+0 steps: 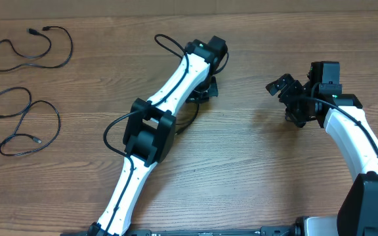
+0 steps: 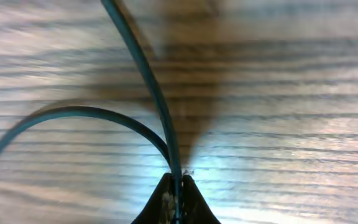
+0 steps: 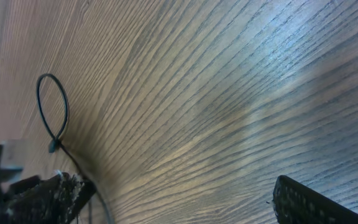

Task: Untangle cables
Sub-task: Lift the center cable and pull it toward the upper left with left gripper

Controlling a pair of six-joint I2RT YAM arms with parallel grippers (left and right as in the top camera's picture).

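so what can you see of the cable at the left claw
The cable is thin, dark and smooth, and looks rubbery. The left claw has it pinched between its fingertips, close over the wooden table. Two strands leave the pinch. One runs up and out of view, and the other sweeps left in a wide arc. No plug shows here, and I cannot tell if the strands touch the table.

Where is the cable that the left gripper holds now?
Near the table's middle, the cable is pinched in the left gripper (left wrist view), with the open right gripper on its right.
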